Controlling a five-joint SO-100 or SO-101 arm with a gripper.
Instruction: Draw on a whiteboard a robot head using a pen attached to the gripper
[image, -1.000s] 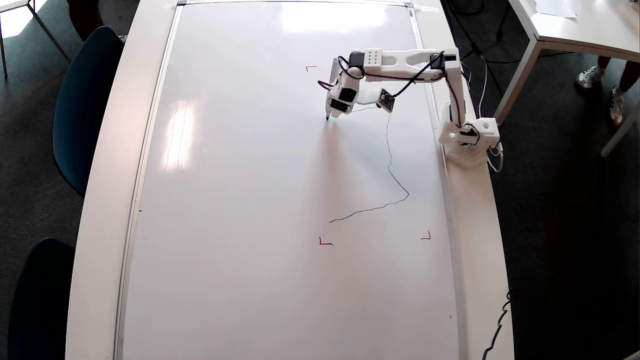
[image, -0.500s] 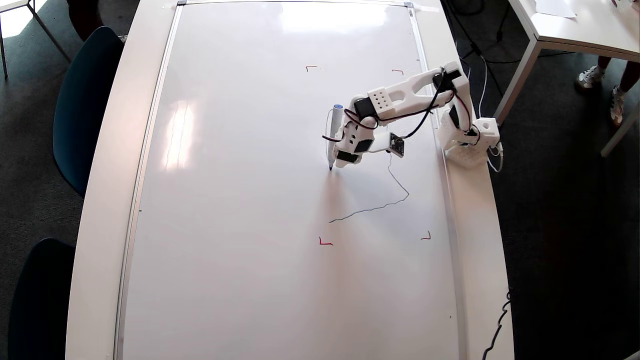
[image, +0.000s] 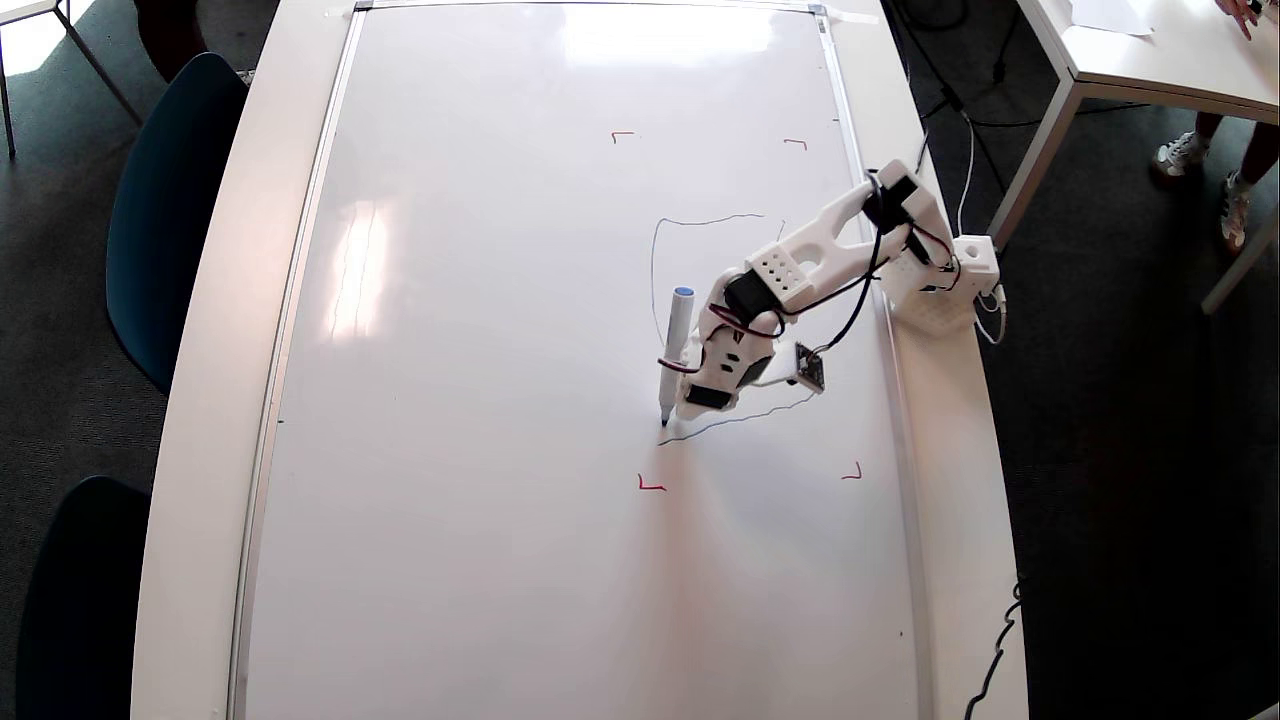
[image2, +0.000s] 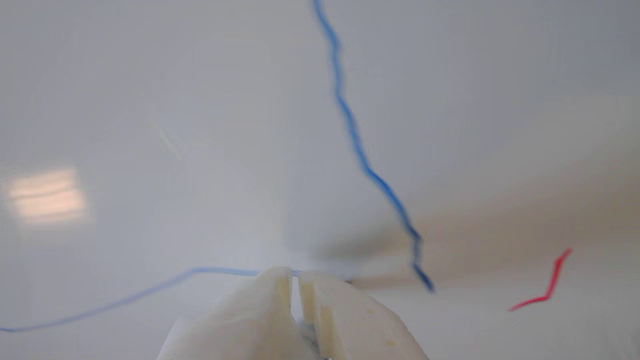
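The whiteboard (image: 480, 400) fills most of the table in the overhead view. The white gripper (image: 692, 405) is low over it, near the lower left of the robot head (image: 710, 220), of which only thin top, left and bottom lines show. The pen (image: 673, 345), blue cap pointing up the view, is fixed along the gripper's left side. Its dark tip touches the board just above the left end of the bottom line. In the wrist view the gripper (image2: 295, 282) has its jaws nearly together with nothing between them, over the whiteboard (image2: 150, 100) and blue lines of the robot head (image2: 350, 125).
Red corner marks (image: 650, 485) (image: 852, 473) (image: 622, 134) (image: 796, 143) frame the drawing area; one red mark (image2: 545, 290) shows in the wrist view. The arm's base (image: 940, 290) stands on the right table rim. Dark chairs (image: 170, 200) are at the left, another table (image: 1150, 50) at the upper right.
The arm swung down the view with the pen tip on the board, from beside the upper left mark to near the bottom line. A left line now shows behind it.
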